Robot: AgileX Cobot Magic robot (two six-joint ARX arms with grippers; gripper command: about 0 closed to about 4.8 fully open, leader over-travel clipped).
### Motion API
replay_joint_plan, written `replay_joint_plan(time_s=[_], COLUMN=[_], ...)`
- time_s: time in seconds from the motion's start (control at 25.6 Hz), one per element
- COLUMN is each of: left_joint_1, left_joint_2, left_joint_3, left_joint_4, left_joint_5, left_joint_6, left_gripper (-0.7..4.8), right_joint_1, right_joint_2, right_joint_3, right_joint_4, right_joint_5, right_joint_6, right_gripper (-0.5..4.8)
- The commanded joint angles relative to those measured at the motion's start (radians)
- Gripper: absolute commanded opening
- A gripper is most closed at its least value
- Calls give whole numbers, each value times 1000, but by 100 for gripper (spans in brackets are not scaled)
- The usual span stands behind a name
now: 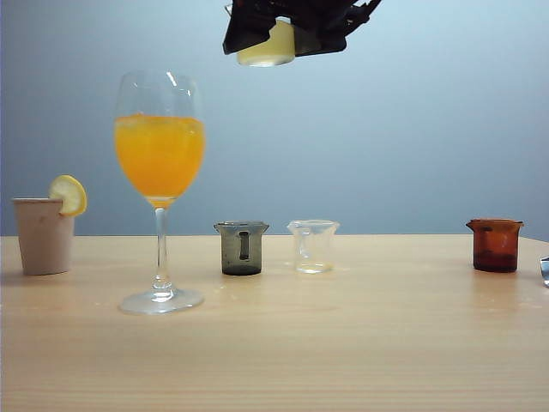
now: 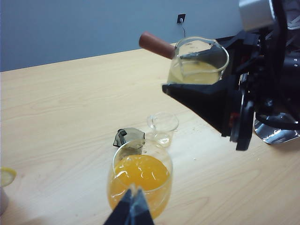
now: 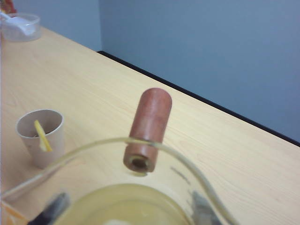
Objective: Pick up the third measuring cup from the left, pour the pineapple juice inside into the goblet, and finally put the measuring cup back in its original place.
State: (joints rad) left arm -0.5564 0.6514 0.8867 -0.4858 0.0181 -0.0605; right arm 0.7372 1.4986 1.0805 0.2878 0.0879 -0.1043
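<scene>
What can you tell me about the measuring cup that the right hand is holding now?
The measuring cup is small, clear and glass-like, with a thin rim and a short reddish-brown stub handle sticking out sideways. It holds a little pale yellow juice. The right hand grips its walls between dark fingers and holds it roughly upright in the air, above the table and higher than the goblet. Nothing else touches it.

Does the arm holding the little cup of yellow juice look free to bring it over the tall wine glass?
Probably yes. The right gripper holds the measuring cup high above the table, and nothing stands between it and the goblet.
</scene>
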Motion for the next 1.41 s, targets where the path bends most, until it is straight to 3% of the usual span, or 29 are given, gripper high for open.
replay_joint_plan(time_s=[0.04, 0.47, 0.86, 1.41], left_joint_1=[0, 0, 0, 0], left_joint_2=[-3, -3, -2, -2], left_joint_3=[8, 8, 8, 8], left_joint_4=[16, 16, 16, 16], left_joint_5=[5, 6, 6, 6], left_joint_6=[0, 0, 0, 0], left_gripper=[-5, -5, -5, -5], right_joint_1=[7, 23, 58, 70], right_joint_2=[3, 69, 93, 97], right_joint_3=[18, 105, 117, 117], right_joint_4=[23, -23, -22, -22], right_joint_5=[15, 23, 26, 26], right_joint_6=[-9, -9, -137, -210], right_gripper=[170, 170, 170, 146])
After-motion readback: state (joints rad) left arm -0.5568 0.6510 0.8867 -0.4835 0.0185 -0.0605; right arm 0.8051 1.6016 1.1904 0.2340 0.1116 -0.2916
